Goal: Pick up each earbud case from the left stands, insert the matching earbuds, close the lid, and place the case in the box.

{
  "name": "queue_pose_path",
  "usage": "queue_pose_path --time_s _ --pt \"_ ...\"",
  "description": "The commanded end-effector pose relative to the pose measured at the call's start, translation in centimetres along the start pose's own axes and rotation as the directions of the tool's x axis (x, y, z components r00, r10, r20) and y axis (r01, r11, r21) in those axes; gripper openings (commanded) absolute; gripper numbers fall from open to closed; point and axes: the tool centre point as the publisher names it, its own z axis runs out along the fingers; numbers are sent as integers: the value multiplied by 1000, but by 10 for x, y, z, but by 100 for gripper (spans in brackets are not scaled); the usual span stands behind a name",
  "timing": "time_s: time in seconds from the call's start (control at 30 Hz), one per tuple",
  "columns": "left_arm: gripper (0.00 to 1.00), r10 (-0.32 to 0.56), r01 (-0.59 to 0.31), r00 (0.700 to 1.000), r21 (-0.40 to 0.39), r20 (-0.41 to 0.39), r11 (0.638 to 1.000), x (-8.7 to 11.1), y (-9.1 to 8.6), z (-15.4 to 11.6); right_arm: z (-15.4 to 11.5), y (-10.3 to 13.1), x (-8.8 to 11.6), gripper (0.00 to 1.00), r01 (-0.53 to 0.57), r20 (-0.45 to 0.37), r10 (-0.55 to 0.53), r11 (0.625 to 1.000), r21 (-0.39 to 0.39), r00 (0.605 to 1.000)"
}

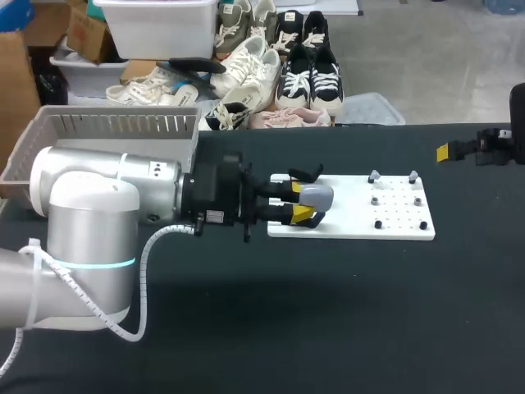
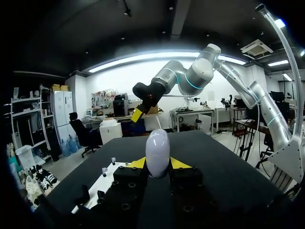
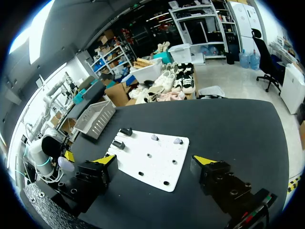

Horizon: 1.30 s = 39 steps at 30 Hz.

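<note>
I am holding the earbud case point(image 1: 318, 196) in my left gripper point(image 1: 300, 202); both yellow-tipped fingers are pressing it from opposite sides. The case is sitting over the left end of the white board point(image 1: 353, 215), which is lying right of the middle of the worktop point(image 1: 328, 320). The case is not touching the board. It is pale and egg-shaped. Its long axis is running along my fingers, and its rounded end is sticking out past the tips toward the worktop's right edge.

The slatted grey basket point(image 1: 107, 125) is standing at the worktop's far left corner, well apart from the case. My left arm is covering much of it in the head view, so I cannot tell what it is holding.

The board is carrying black stands point(image 3: 122, 138) at its left end, two small pale earbuds point(image 1: 374, 176) near its far edge, and a few dark pegs point(image 1: 377, 223) toward its near right corner.

My right gripper point(image 3: 156, 160) is hanging by the worktop's far right edge with its fingers spread wide and nothing between them, looking back across the board.
</note>
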Motion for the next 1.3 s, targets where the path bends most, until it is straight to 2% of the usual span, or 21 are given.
queue_pose_path --time_s 0.03,0.63,0.73,0.93,1.3 --pt "0 2 -2 1000 -23 3 1000 0 -3 1 0 -1 -1 100 0 -3 0 1000 -2 1000" --pt "0 3 -3 1000 -19 2 1000 0 -3 1 1 1 0 100 4 0 -4 1000 -10 1000" --pt "0 -17 18 999 -16 33 1000 2 -2 5 -1 14 5 100 29 7 -28 999 -29 1000" --pt "0 -18 16 998 37 62 999 6 4 21 -24 44 19 100 114 11 -114 992 -47 993" --pt "0 -11 6 998 76 58 997 10 8 29 -44 91 45 100 227 13 -227 971 -71 974"
